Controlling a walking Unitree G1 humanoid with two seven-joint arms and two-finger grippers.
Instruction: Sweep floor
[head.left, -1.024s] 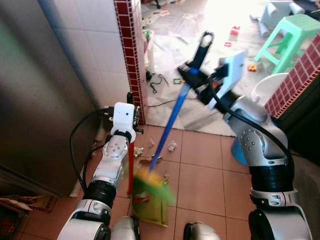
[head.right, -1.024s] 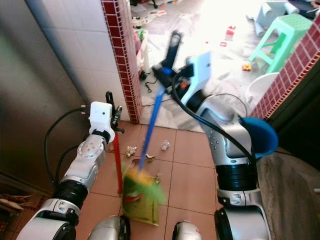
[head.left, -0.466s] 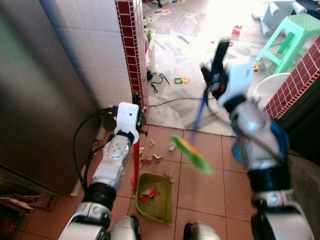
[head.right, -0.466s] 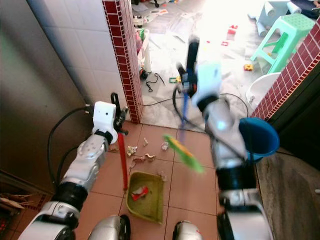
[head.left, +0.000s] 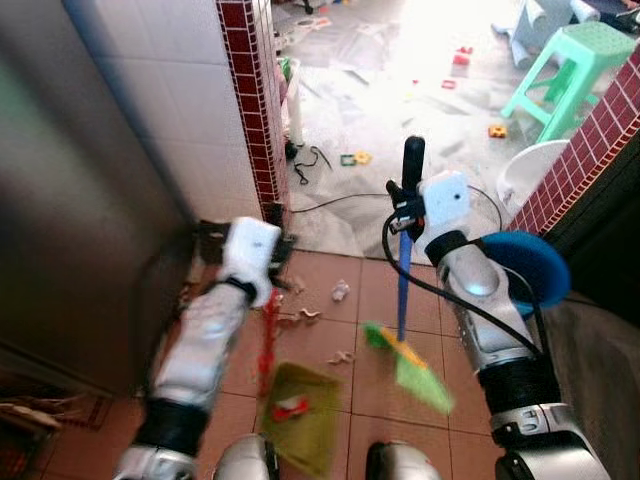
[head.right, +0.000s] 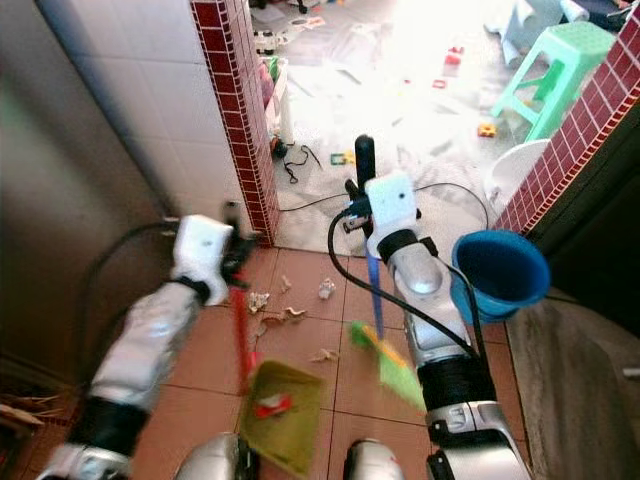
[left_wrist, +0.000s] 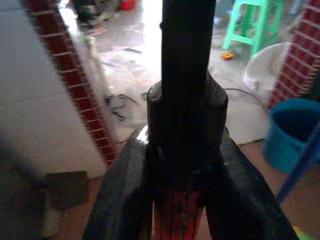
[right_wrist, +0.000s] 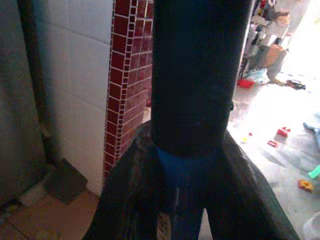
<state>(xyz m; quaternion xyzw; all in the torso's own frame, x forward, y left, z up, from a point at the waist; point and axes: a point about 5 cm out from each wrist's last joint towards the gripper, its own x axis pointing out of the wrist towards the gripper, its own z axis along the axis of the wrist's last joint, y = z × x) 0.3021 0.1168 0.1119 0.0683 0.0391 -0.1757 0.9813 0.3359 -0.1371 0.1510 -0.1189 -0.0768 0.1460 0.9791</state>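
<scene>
The right jaws (head.left: 407, 205) are clamped on the blue broom (head.left: 402, 290), its green bristles below them off the floor, and the left jaws (head.right: 238, 262) grip the red-handled dustpan (head.right: 277, 400), so this looks like a sweeping stroke. Next, the bristles likely must drop behind the paper scraps (head.left: 341, 290) lying between both jaws and pull them toward the pan. The blue bucket (head.right: 498, 272) beside the right arm and the red-tiled wall corner (head.left: 246, 110) crowd the swing.

The dustpan (head.left: 303, 415) is sitting low on the floor (head.left: 370, 290) before the robot, the broom head (head.left: 412, 368) hanging to its right, paper scraps (head.left: 341, 291) lying just behind both, the bucket (head.left: 530, 270) standing farther right, and the stool (head.left: 570, 60) well behind.
</scene>
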